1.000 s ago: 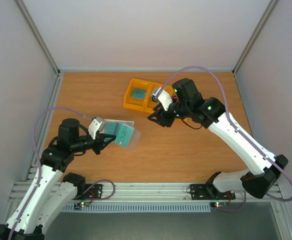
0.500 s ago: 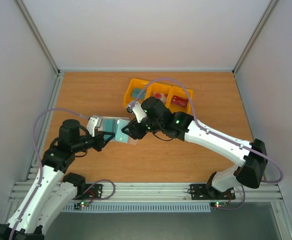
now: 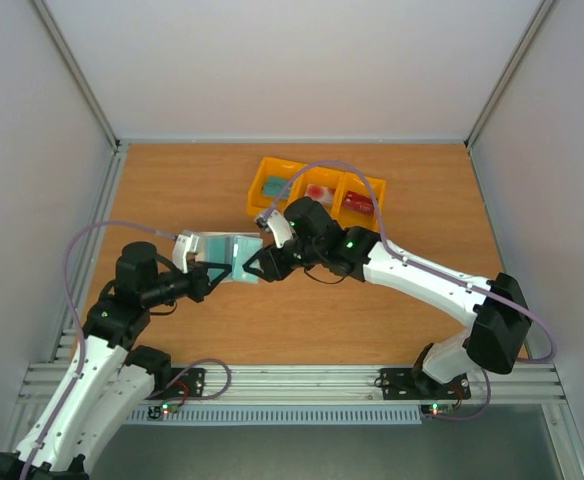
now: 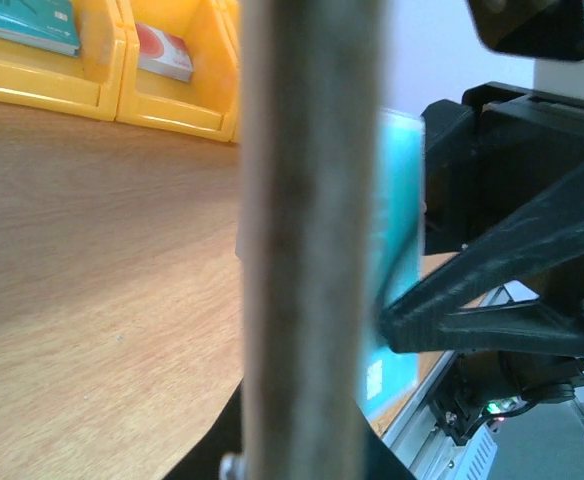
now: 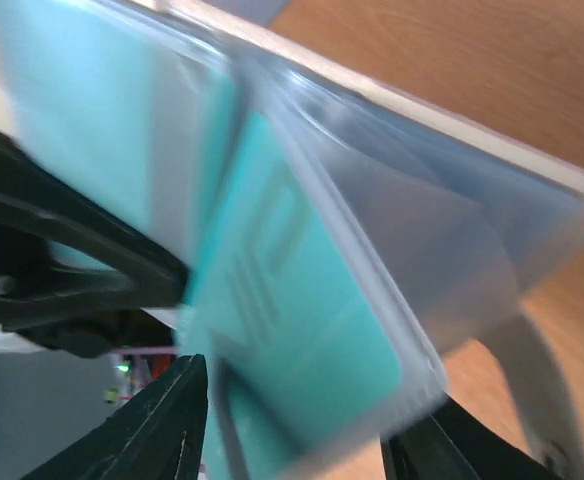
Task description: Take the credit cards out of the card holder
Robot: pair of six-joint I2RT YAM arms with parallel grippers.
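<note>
My left gripper is shut on the card holder and holds it open well above the table. In the left wrist view the holder's cream edge fills the middle as a blurred band. A teal card sits in the holder's translucent pocket and also shows in the left wrist view. My right gripper is open, and its fingers straddle the holder's edge and the teal card. Three other cards lie in the yellow tray: teal, red-and-white and dark red.
The yellow three-compartment tray stands at the back middle of the wooden table. It also shows at the top left of the left wrist view. Grey walls enclose the table on three sides, and a metal rail runs along the near edge.
My right arm swung from the yellow tray left and down to the card holder, and its open fingers now sit round the holder's edge. My left gripper kept hold and shifted slightly.
</note>
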